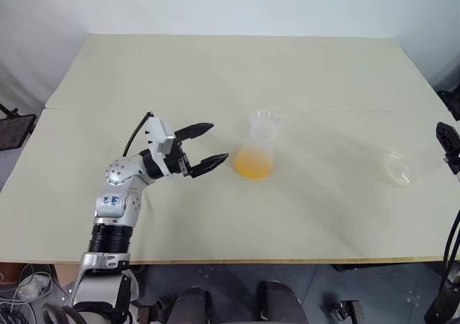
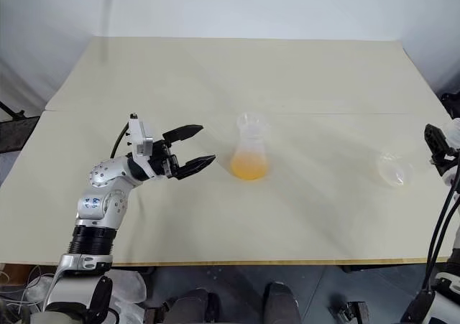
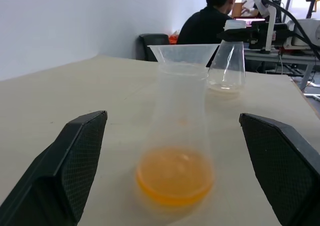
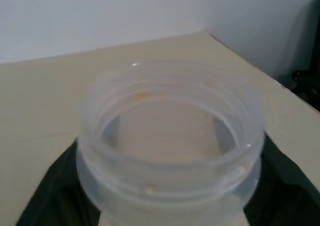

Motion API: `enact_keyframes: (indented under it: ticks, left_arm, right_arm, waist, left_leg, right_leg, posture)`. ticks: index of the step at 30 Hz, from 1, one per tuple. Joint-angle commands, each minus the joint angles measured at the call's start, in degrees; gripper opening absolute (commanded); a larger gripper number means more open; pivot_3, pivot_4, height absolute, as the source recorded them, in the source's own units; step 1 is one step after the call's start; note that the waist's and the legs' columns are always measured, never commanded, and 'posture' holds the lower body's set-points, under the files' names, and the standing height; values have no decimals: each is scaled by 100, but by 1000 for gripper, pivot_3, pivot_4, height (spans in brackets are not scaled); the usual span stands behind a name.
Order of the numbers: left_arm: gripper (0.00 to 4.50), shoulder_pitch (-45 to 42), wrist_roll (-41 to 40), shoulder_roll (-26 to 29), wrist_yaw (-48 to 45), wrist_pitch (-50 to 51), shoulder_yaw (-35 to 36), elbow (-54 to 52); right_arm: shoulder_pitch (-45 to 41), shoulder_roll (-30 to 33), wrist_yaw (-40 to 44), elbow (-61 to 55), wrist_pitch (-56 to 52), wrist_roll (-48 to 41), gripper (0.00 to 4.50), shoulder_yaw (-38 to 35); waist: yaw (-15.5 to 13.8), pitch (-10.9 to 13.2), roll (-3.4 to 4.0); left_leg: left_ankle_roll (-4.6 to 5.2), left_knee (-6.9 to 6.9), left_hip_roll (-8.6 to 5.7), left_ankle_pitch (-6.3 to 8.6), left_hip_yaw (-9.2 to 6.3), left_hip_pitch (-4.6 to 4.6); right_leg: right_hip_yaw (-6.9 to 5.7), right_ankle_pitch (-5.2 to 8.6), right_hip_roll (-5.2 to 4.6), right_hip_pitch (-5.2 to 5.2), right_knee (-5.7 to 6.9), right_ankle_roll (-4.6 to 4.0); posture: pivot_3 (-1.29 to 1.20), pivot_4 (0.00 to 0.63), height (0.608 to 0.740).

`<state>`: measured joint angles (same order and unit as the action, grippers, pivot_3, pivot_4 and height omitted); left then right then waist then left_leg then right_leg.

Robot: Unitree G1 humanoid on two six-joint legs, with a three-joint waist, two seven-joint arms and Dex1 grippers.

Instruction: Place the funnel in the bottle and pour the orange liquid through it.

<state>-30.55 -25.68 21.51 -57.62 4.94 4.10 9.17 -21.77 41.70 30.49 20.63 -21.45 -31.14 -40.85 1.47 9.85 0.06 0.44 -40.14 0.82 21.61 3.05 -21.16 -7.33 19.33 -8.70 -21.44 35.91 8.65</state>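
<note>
1. The right gripper [image 1: 447,146] sits at the picture's right edge, and the edge cuts off most of it.
2. In the right wrist view, a clear flask [image 4: 170,146] fills the middle and hides most of the black fingers [image 4: 47,196] beside it. You cannot tell if they squeeze it.
3. The flask's lower part is cut off by that picture's bottom edge.
4. In the head views, the funnel [image 1: 264,119] on the bottle [image 1: 256,150] looks faint and blurry.
5. A person [image 3: 210,20] far behind is small and partly hidden.
</note>
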Motion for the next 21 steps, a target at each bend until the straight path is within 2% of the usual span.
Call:
enact_keyframes:
  ticks: [1,8,13,18,21]
  left_arm:
    - [4500,-174,-87,129,-1,-21,123,-177]
    - [4500,-161,-112,216,-11,15,123,-207]
    - [4500,-155,-104,246,7,30,145,-202]
    - [4500,-219,-68,344,-82,30,139,-100]
    - [4500,-282,-64,480,-150,83,140,-80]
  right_arm:
    - [151,-45,41,-536,-127,-375,4490,-170]
    - [362,173,68,-1015,206,-495,4490,-538]
    - [204,280,379,-1382,384,-994,4490,-884]
    - [-49,484,894,-1631,1009,-907,4490,-657]
    - [-349,673,1248,-1892,856,-1102,4490,-289]
  waist:
    - [-2,0,0]
    - [-44,0,1]
    - [-127,0,1]
    - [-129,0,1]
    - [-115,3,6]
  left_leg:
    - [0,0,0,0,0,0]
    - [0,-1,-3,0,-1,-1]
    - [0,-1,-2,0,1,0]
    - [0,-1,-2,0,3,0]
    - [0,-1,-1,0,13,3]
  right_leg:
    - [0,0,0,0,0,0]
    - [4,0,-1,0,-1,0]
    - [4,0,0,0,-3,0]
    - [3,0,0,0,-3,0]
    - [9,0,0,-3,-4,0]
  posture:
    - [0,150,740]
    - [0,150,740]
    - [0,150,740]
    - [0,150,740]
    - [0,150,740]
